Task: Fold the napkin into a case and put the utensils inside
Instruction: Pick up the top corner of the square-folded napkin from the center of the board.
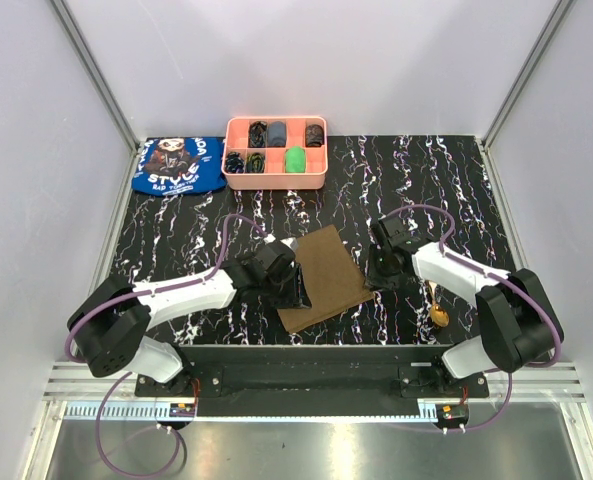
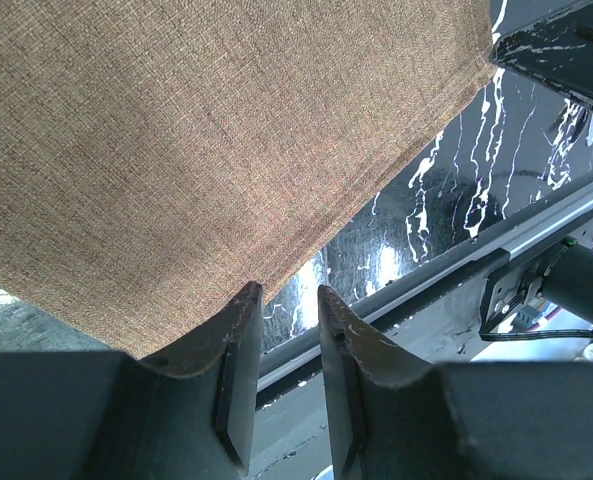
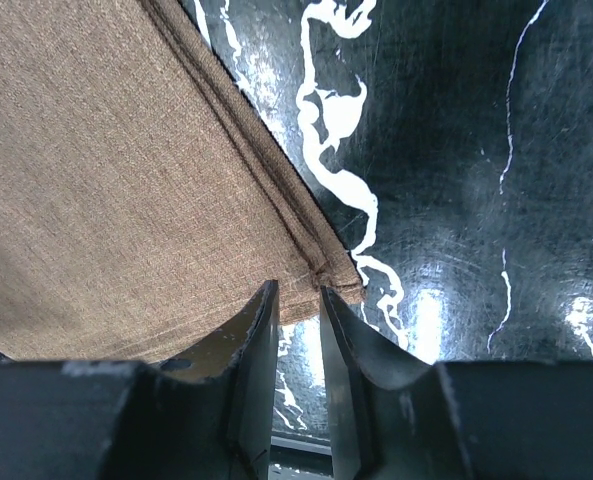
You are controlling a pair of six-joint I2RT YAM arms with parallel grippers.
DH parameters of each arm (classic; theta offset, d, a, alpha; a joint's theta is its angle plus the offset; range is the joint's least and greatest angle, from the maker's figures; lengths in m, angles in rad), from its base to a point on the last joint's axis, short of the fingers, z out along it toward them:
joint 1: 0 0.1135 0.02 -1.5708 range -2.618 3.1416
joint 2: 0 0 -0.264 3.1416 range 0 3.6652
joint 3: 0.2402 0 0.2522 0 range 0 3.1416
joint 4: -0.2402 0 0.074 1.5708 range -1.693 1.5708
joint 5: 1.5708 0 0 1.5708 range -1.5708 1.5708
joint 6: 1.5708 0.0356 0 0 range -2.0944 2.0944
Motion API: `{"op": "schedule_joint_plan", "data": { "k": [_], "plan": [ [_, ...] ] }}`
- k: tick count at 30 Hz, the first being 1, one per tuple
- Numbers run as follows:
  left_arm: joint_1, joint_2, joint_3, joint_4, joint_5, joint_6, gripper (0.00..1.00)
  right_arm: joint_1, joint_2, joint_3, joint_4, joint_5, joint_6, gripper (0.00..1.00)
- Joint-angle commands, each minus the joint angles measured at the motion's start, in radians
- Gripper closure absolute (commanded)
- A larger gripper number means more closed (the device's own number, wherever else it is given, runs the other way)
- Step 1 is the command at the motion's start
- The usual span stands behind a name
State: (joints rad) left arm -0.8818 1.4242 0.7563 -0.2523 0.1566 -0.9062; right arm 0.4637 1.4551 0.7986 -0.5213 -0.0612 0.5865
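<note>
The olive-brown napkin (image 1: 321, 272) lies flat, turned at an angle, near the front of the black marbled table. My left gripper (image 1: 294, 290) sits low at the napkin's left front edge. In the left wrist view its jaws (image 2: 281, 300) stand slightly apart and empty, tips at the cloth's border (image 2: 206, 130). My right gripper (image 1: 374, 272) is at the napkin's right corner. Its jaws (image 3: 298, 295) also show a narrow empty gap, just short of the hemmed corner (image 3: 326, 270). A gold-brown spoon (image 1: 439, 316) lies by the right arm, partly hidden by it.
A pink compartment tray (image 1: 274, 186) with small dark and green items stands at the back centre. A blue printed cloth (image 1: 179, 165) lies to its left. The metal rail of the table's front edge (image 2: 446, 275) runs close in front of the left fingers.
</note>
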Motion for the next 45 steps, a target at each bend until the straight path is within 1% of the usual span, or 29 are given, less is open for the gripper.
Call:
{"op": "schedule_joint_plan", "data": {
  "k": [1, 8, 13, 18, 22, 28, 29, 32, 38, 39, 44, 45],
  "plan": [
    [-0.003, -0.008, -0.011, 0.041, 0.011, -0.008, 0.69, -0.01, 0.019, 0.037, 0.004, 0.014, -0.017, 0.68],
    [-0.002, -0.018, -0.006, 0.039, 0.006, -0.007, 0.69, -0.01, 0.031, 0.004, 0.041, -0.026, -0.008, 0.68],
    [-0.002, -0.014, -0.006, 0.042, 0.011, -0.008, 0.69, -0.01, 0.051, -0.001, 0.067, -0.043, 0.001, 0.7],
    [-0.002, -0.022, -0.008, 0.036, 0.006, -0.007, 0.69, -0.01, 0.047, -0.006, 0.066, -0.045, 0.004, 0.69],
    [0.0, -0.03, 0.001, 0.03, 0.003, -0.003, 0.68, -0.01, 0.047, -0.013, 0.063, -0.043, 0.006, 0.67],
    [0.009, -0.044, 0.009, 0.016, -0.002, 0.0, 0.67, -0.008, 0.062, -0.018, 0.067, -0.048, 0.003, 0.69],
    [0.01, -0.048, 0.008, 0.015, -0.002, -0.002, 0.67, -0.008, 0.057, -0.018, 0.069, -0.049, 0.003, 0.7],
    [0.018, -0.062, 0.005, 0.004, -0.011, 0.001, 0.67, -0.008, 0.034, -0.004, 0.06, -0.051, 0.004, 0.78],
    [0.058, -0.103, -0.018, -0.007, -0.034, -0.002, 0.67, -0.008, -0.027, 0.037, -0.011, -0.026, -0.008, 0.88],
    [0.066, -0.113, -0.025, -0.008, -0.038, -0.002, 0.67, -0.008, -0.033, 0.04, -0.02, -0.022, -0.014, 0.93],
    [0.135, -0.186, -0.044, -0.031, -0.065, 0.003, 0.67, -0.008, -0.052, 0.057, -0.016, -0.048, -0.036, 1.0],
    [0.145, -0.2, -0.054, -0.038, -0.068, 0.004, 0.67, -0.01, -0.044, 0.062, -0.002, -0.078, -0.045, 1.0]
  ]
}}
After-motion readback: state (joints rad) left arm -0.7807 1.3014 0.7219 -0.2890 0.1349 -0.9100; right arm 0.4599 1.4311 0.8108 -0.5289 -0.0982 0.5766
